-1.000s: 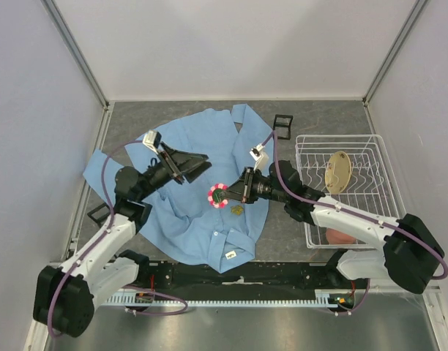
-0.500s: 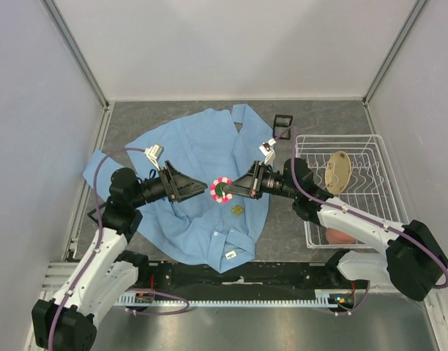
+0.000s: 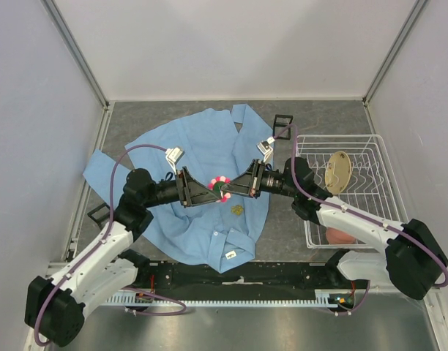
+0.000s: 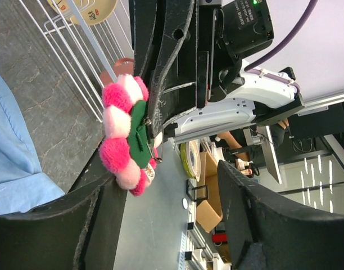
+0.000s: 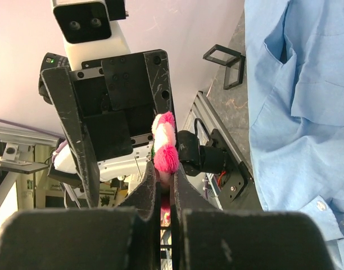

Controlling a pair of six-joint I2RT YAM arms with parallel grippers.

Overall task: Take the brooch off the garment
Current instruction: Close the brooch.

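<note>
you're looking at a brooch [image 4: 124, 135] of fuzzy pink and pale pom-pom tufts on a green felt backing — soft and matt all over. the garment [image 3: 202, 139] is plain light blue woven cloth, matt and lightly creased. the right gripper [image 5: 163, 177] is matt black plastic, scuffed with pale scratches. the surface [image 3: 319, 117] looks like dull, mottled grey stone, and the rack [image 3: 340, 137] is white coated wire.

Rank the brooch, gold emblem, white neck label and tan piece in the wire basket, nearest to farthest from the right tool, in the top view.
1. brooch: gripped in the right tool.
2. gold emblem: on the garment, just toward the bases.
3. white neck label: at the collar, closer still to the bases.
4. tan piece: in the wire basket, far right.
</note>
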